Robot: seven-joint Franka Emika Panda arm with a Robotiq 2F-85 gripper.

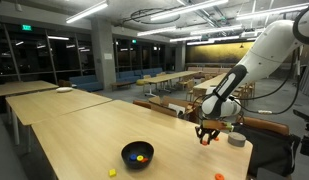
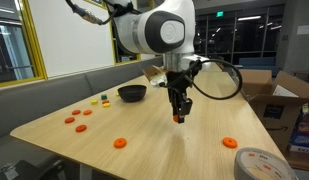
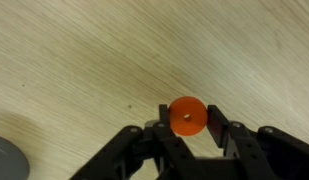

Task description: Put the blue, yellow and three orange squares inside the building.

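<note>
My gripper [image 3: 187,125] is shut on a small orange disc [image 3: 187,116] with a hole in its middle, held flat between the fingers. In both exterior views the gripper [image 1: 204,138] [image 2: 177,117] hangs just above the wooden table. The building, a round black bowl [image 1: 125,150] [image 2: 132,93], stands apart from the gripper. A blue square [image 1: 134,157] and a yellowish piece [image 1: 142,158] lie inside it. More orange pieces [image 2: 120,142] [image 2: 229,143] [image 2: 70,119] rest on the tabletop. A yellow piece [image 1: 112,172] lies near the table's front edge.
A small grey cylinder [image 1: 236,140] [image 3: 4,160] stands close to the gripper near the table edge. Small green and yellow bits [image 2: 102,97] lie beside the bowl. A grey roll [image 2: 262,165] sits at a corner, and cardboard boxes [image 2: 284,95] stand beyond the table.
</note>
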